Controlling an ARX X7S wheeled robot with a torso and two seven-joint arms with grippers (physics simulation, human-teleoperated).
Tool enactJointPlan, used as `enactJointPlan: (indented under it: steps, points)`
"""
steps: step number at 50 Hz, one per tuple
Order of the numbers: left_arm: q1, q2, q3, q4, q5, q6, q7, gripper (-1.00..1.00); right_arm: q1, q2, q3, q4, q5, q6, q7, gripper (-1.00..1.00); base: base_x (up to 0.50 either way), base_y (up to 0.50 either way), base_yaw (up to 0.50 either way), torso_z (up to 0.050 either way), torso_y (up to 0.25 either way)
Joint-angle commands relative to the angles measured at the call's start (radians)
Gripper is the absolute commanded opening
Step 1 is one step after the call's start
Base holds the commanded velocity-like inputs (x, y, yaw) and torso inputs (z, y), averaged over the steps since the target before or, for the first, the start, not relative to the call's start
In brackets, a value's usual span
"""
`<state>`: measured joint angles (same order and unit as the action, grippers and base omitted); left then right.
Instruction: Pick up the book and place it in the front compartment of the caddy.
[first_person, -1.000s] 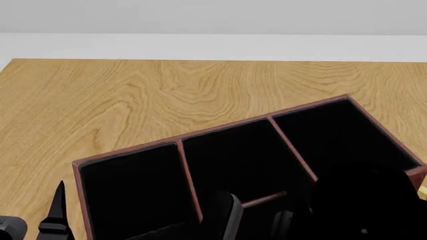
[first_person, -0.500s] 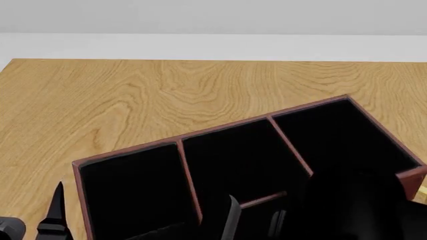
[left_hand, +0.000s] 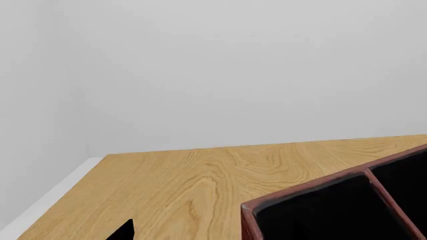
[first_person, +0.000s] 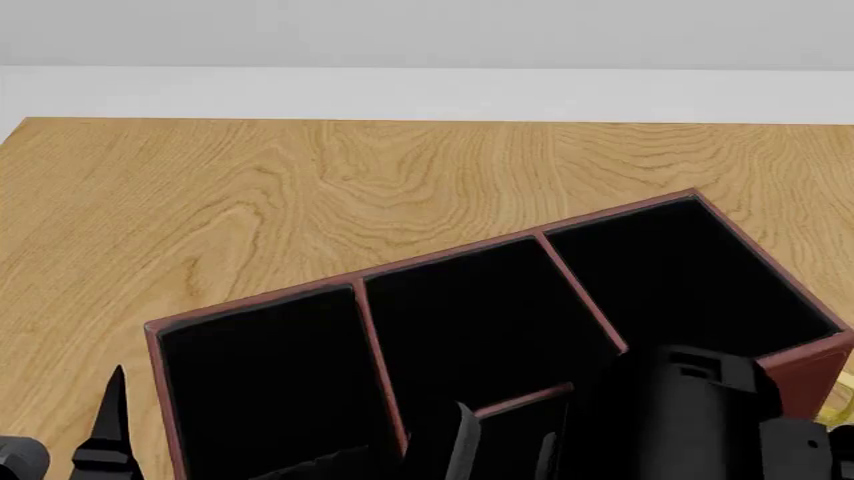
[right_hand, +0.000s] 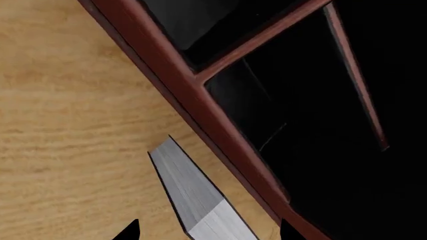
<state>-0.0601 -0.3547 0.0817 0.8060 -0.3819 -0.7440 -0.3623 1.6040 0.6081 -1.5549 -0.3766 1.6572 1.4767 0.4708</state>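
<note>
The dark-red caddy (first_person: 254, 305) with its black cells sits at an angle on the wooden table. In the right wrist view the book (right_hand: 193, 195) shows its pale grey page edge, beside the caddy's outer wall (right_hand: 173, 85) and over bare wood. It sits between the tips of my right gripper (right_hand: 208, 231). The jaws stand wide, with a gap on each side of the book. I cannot tell whether the book rests on the table. My right arm (first_person: 681, 420) hangs over the caddy's near right part. My left gripper (first_person: 107, 430) is left of the caddy, holding nothing.
A small yellow thing (first_person: 841, 400) peeks out at the right edge beside the caddy. The table's far edge (first_person: 427, 120) meets a white floor strip. One left fingertip (left_hand: 125, 231) shows over bare wood next to the caddy's corner (left_hand: 300, 187).
In the head view my right arm has shifted left and toward the near edge, uncovering the caddy's right wall. The left gripper and the caddy have not moved.
</note>
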Motion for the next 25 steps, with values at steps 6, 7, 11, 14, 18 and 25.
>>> enactJointPlan:
  steps: [6,7,11,14,18,25]
  points:
    - [0.003,0.011,-0.020,0.005,-0.003,0.012,0.029,1.00,-0.010,-0.034,-0.032,0.006,-0.092,-0.017,-0.077,1.00,0.00,0.00,0.00,0.000,0.000]
    - [0.004,0.011,-0.020,0.004,-0.003,0.013,0.029,1.00,-0.009,-0.036,-0.034,0.008,-0.095,-0.017,-0.080,1.00,0.00,0.00,0.00,0.000,0.000]
    - [0.005,0.010,-0.017,0.003,-0.002,0.015,0.027,1.00,-0.011,-0.042,-0.045,0.013,-0.105,-0.022,-0.089,1.00,0.00,0.00,0.00,0.000,0.000]
    - [0.003,0.008,-0.017,0.004,-0.004,0.015,0.027,1.00,-0.012,-0.044,-0.051,0.012,-0.105,-0.026,-0.089,1.00,0.00,0.00,0.00,0.000,0.000]
    - [0.001,0.007,-0.017,0.002,-0.006,0.015,0.026,1.00,-0.015,-0.044,-0.060,0.014,-0.114,-0.032,-0.096,1.00,0.00,0.00,0.00,0.000,0.000]
    - [-0.004,0.006,-0.012,0.000,-0.008,0.013,0.024,1.00,-0.011,-0.053,-0.083,0.024,-0.149,-0.037,-0.128,1.00,0.00,0.00,0.00,0.000,0.000]
